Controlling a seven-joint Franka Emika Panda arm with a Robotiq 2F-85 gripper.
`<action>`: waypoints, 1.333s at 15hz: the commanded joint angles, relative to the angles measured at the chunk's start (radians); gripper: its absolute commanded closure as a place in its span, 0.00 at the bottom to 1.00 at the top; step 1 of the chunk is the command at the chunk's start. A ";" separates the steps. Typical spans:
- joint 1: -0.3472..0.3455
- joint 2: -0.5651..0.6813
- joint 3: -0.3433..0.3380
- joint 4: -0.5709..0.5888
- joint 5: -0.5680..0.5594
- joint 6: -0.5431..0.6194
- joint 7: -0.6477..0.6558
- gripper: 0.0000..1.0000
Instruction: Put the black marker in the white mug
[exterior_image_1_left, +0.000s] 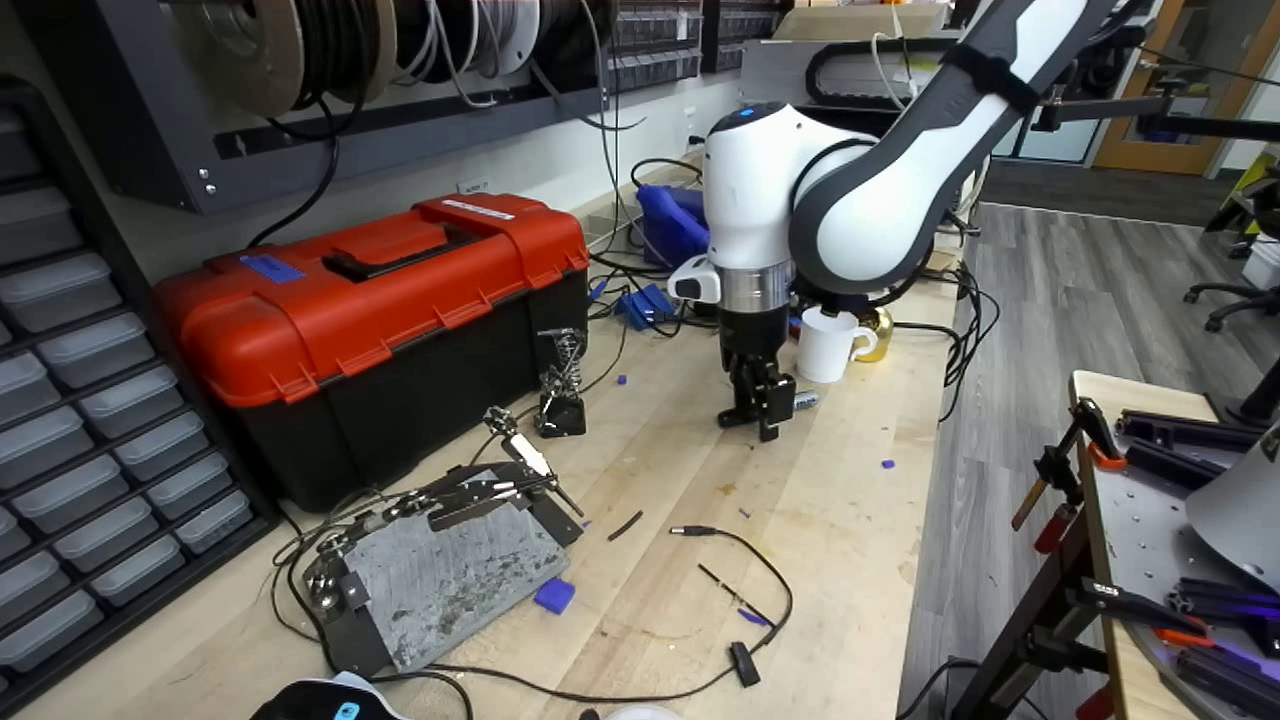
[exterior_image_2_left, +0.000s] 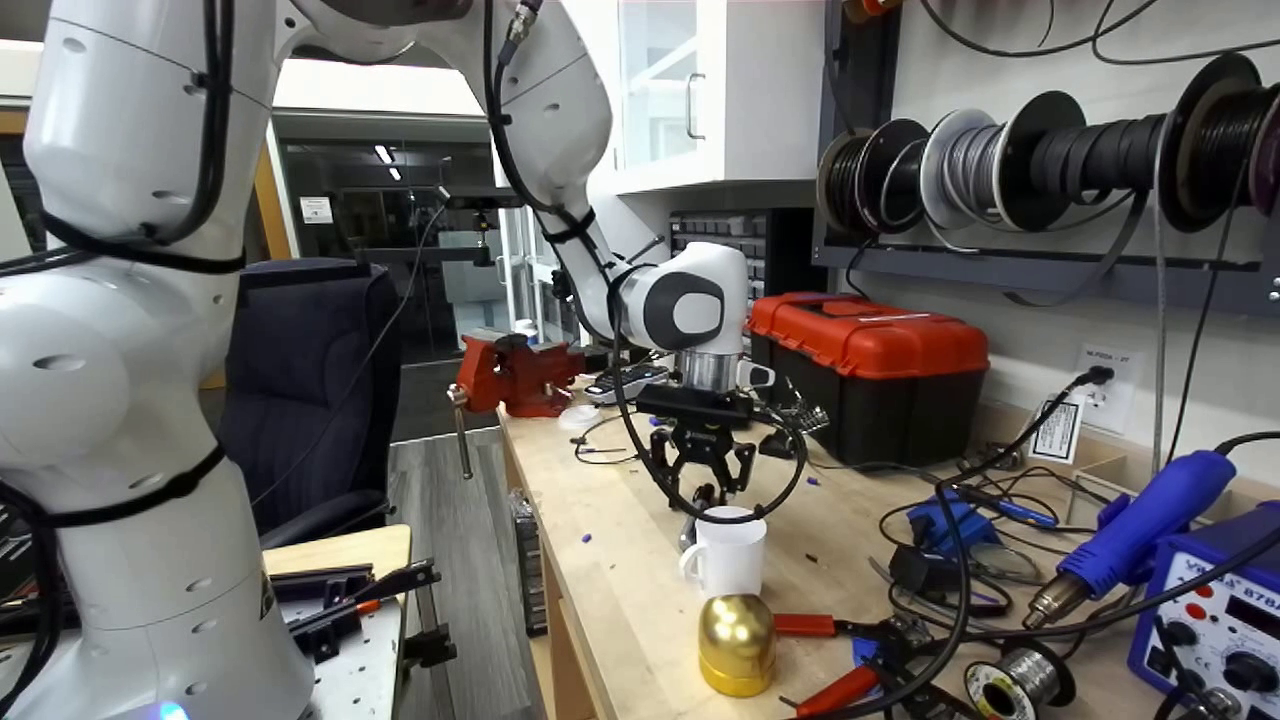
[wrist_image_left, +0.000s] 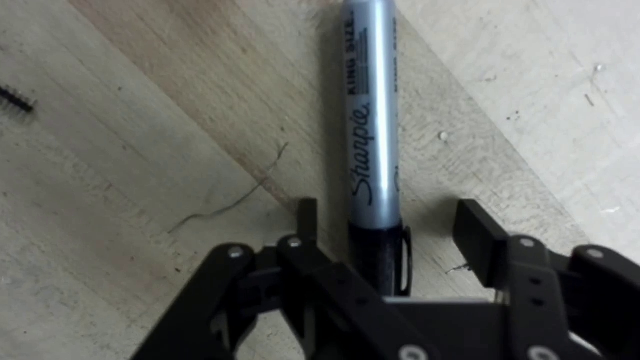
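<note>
Bent arm (exterior_image_2_left: 545, 110), gripper (wrist_image_left: 386, 216) pointing down, fingers (wrist_image_left: 307, 220) apart.
In an exterior view the arm rises from its white base (exterior_image_2_left: 190, 640), where a blue light (exterior_image_2_left: 172, 711) glows, then bends over and slopes down to the wrist (exterior_image_1_left: 752, 195) — upright, with a metal ring (exterior_image_1_left: 757, 288) just above the black gripper. In the wrist view the two fingers face each other across a gap — neither touches the other.

Sharpie marker (wrist_image_left: 374, 155), twd floor-side edge of worktop (exterior_image_1_left: 850, 520): "Sharpie", "KING SIZE" on bbl. Hot-air stn (exterior_image_2_left: 1215, 628), nr wall-side edge: "878", rest blurry.
</note>
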 joint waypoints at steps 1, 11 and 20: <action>-0.032 -0.001 0.026 0.000 0.012 0.026 -0.029 0.64; -0.042 -0.054 0.025 -0.016 0.011 -0.012 -0.023 0.95; -0.059 -0.227 0.002 -0.033 0.040 -0.119 -0.036 0.95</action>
